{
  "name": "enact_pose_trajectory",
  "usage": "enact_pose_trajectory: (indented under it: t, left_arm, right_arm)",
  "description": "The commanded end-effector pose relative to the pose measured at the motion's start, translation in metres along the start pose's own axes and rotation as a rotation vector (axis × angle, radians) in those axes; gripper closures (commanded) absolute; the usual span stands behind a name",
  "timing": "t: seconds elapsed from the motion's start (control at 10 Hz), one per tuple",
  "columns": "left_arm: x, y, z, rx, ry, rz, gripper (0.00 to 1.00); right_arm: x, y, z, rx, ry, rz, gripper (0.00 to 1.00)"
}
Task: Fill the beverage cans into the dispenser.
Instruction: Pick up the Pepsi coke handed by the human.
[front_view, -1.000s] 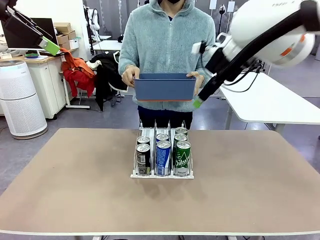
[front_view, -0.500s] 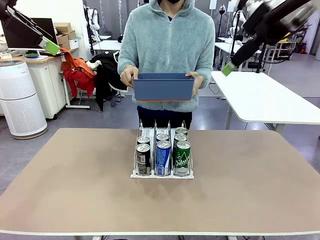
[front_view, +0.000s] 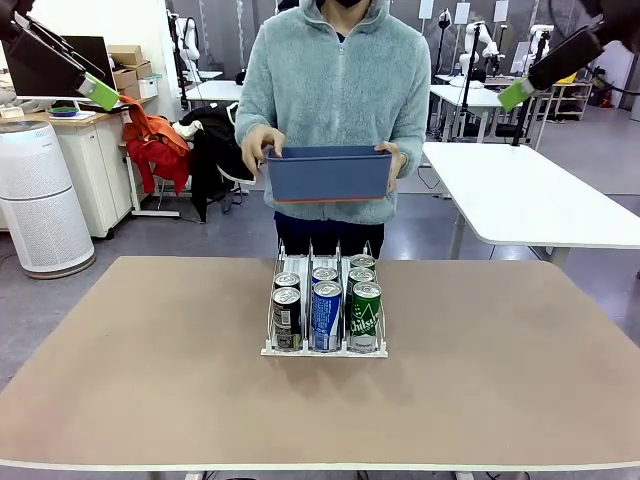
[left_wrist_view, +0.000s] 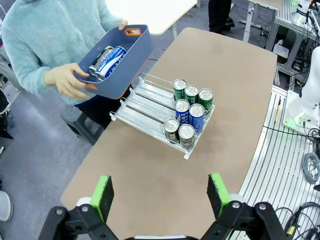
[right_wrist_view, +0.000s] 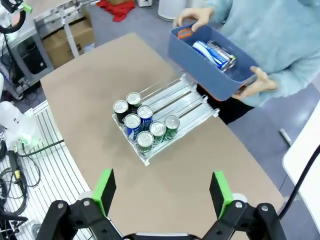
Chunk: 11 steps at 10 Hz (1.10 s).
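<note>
Blue tub (front_view: 328, 175) in a person's hands holds two beverage cans (left_wrist_view: 107, 59); seven stand in the dispenser (left_wrist_view: 145, 97) on the surface (front_view: 150, 380). Left gripper (left_wrist_view: 160, 194) and right gripper (right_wrist_view: 162, 190) hang high, jaws apart, empty. Likely next: taking a can from the tub.

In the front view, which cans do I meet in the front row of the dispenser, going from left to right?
Front row of the dispenser, left to right: black can → blue can → green can.
</note>
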<state>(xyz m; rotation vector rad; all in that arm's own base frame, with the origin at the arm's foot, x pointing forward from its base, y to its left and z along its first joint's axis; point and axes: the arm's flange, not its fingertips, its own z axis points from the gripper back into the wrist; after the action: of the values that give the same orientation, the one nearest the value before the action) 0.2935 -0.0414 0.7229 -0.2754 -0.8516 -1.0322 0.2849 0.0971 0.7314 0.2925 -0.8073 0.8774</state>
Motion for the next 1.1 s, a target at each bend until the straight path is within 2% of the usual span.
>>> enact_pose_trajectory:
  t: [0.0, 0.2, 0.3, 0.6, 0.7, 0.8, 1.0]
  left_arm:
    - [-0.001, 0.0, 0.0, -0.003, 0.001, 0.0, 0.0]
    - [-0.001, 0.0, 0.0, -0.003, 0.001, 0.0, 0.0]
    - [-0.001, 0.0, 0.0, -0.003, 0.001, 0.0, 0.0]
    - [-0.001, 0.0, 0.0, -0.003, 0.001, 0.0, 0.0]
    - [-0.001, 0.0, 0.0, -0.003, 0.001, 0.0, 0.0]
    - [-0.001, 0.0, 0.0, -0.003, 0.001, 0.0, 0.0]
    - [-0.001, 0.0, 0.0, -0.003, 0.001, 0.0, 0.0]
  right_arm:
    - [-0.005, 0.001, 0.004, -0.073, 0.022, -0.05, 0.0]
    - [-0.004, -0.004, -0.001, -0.05, 0.082, -0.08, 0.0]
    - [-0.005, 0.002, 0.012, -0.054, 0.009, -0.03, 0.0]
    - [-0.006, 0.001, 0.009, -0.058, 0.029, -0.039, 0.0]
    - [0.003, 0.001, 0.017, -0.043, 0.024, -0.038, 0.0]
    - [0.018, 0.0, 0.034, -0.032, 0.06, -0.047, 0.0]
    - [0.037, -0.024, 0.053, -0.004, 0.083, -0.035, 0.0]
